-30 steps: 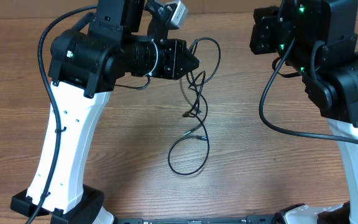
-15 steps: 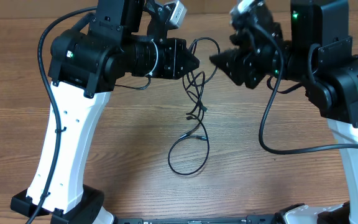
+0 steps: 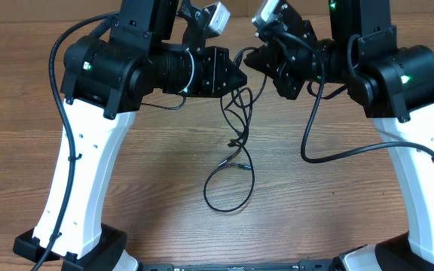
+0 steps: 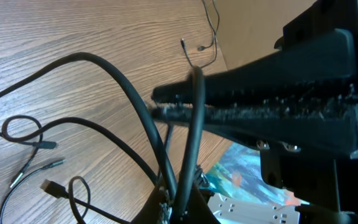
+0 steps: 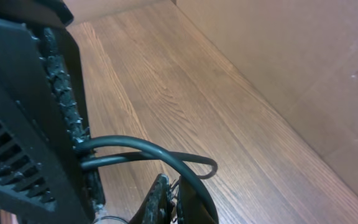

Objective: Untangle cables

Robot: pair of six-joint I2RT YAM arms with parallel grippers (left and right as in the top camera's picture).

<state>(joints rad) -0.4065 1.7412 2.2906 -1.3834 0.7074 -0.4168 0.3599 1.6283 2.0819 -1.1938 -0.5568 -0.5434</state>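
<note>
Two claws, left claw [image 3: 240, 77] and right claw [image 3: 252, 60], were shut, only the left one clenching the cables [image 3: 233, 141] near the counter's [image 3: 157, 165] far edge; the tangle ran lengthwise toward the near edge.

We see a brown wood-grain table [image 3: 353, 218], grain running left to right in the overhead view. Near its middle lies the lower part of the thin black flexible cables [image 3: 228, 197]: one open loop flat on the wood, strands crossing just above it, two small plug ends beside the crossing. Higher strands lift off the surface; where exactly they leave it we cannot tell. Left wrist view shows a small closed loop and short plug-tipped ends [image 4: 23, 134] flat on the grain. The left white arm column [image 3: 81, 188] and right white arm column [image 3: 424, 203], each on a black base, stand at the near edge.
</note>
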